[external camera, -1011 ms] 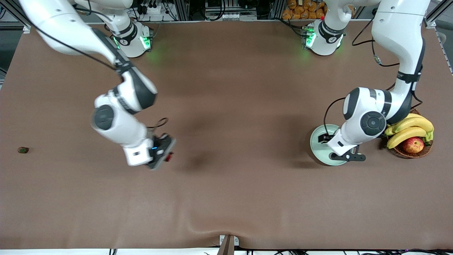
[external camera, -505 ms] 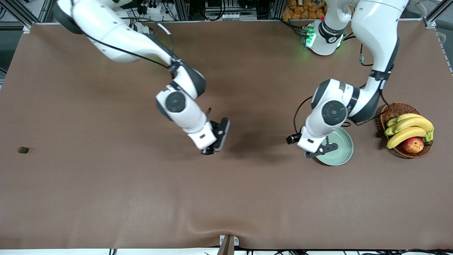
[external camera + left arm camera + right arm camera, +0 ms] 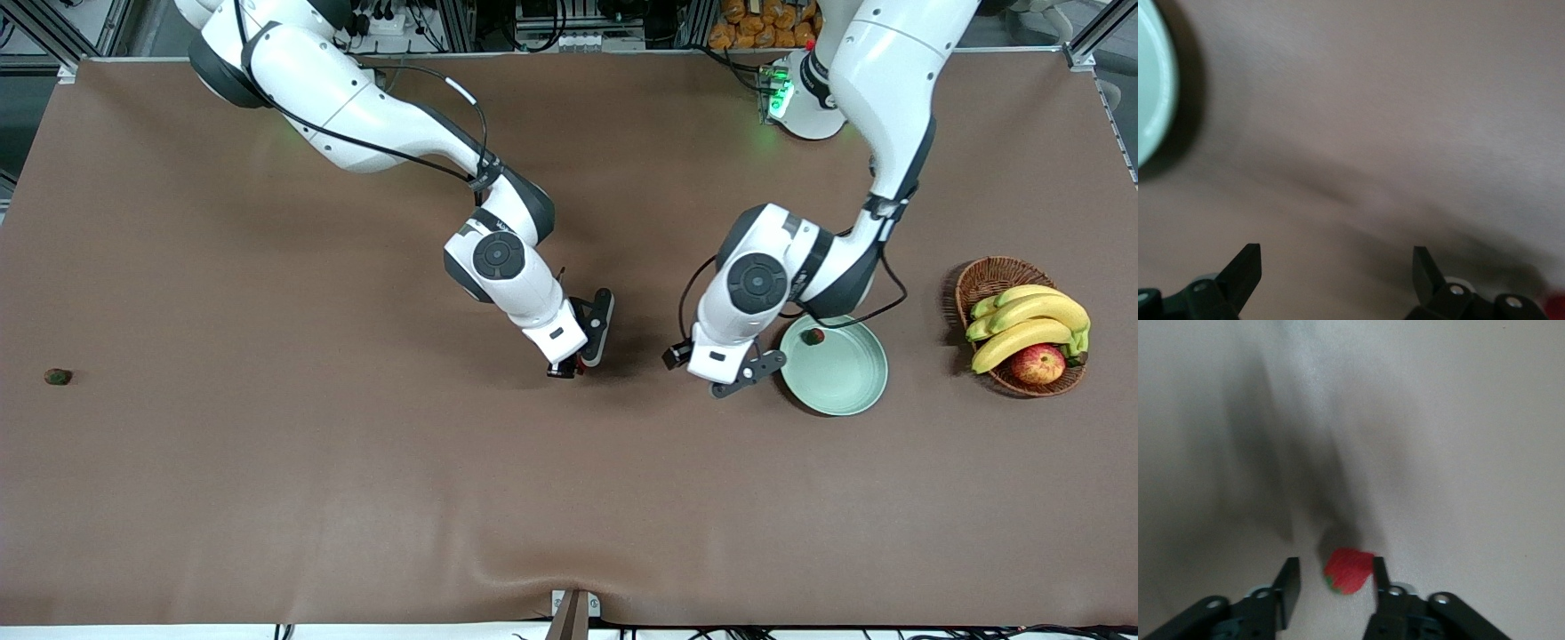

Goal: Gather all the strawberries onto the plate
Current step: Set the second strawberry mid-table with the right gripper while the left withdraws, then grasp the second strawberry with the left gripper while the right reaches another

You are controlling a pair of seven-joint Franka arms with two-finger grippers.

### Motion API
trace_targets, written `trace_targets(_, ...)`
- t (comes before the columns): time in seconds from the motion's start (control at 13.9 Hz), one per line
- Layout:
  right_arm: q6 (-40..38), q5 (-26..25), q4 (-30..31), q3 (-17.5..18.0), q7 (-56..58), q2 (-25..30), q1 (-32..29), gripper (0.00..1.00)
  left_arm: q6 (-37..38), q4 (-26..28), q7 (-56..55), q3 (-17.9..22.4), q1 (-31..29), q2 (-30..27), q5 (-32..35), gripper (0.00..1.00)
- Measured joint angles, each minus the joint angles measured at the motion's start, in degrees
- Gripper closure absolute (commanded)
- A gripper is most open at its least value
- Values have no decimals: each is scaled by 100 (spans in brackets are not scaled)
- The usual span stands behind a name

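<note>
A pale green plate (image 3: 876, 382) lies toward the left arm's end of the table, and its rim (image 3: 1151, 100) also shows in the left wrist view. One strawberry (image 3: 813, 336) rests in it by the rim. My left gripper (image 3: 725, 382) hangs open and empty (image 3: 1336, 252) over bare table beside the plate. My right gripper (image 3: 573, 364) is low over the middle of the table. Its fingers stand apart (image 3: 1335, 570) around a red strawberry (image 3: 1346, 570), which touches one finger and leaves a gap to the other. Another small dark strawberry (image 3: 58, 377) lies at the right arm's end.
A wicker basket (image 3: 987, 276) with bananas (image 3: 1031, 320) and a red-yellow apple (image 3: 1037, 363) stands beside the plate, at the left arm's end. Brown cloth covers the table, with a wrinkle near the front edge.
The right arm swung from the right arm's end to the middle with the strawberry, and its jaws have parted. The left arm moved off the plate, uncovering a strawberry in it.
</note>
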State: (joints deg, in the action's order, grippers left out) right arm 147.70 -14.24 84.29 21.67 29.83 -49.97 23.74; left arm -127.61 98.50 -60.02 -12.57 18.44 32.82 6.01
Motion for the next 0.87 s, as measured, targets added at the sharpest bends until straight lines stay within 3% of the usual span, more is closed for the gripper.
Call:
trace_targets(0.43,-50,-11,-288,-110,-21,233,-272,0,-46,-496,-973,-3,386,587,-238,0)
trace_targets(0.87,-584,-10,-268,-183,5,798,-2251,0,-507,-1669,-2743,0,931,1408,-363,1)
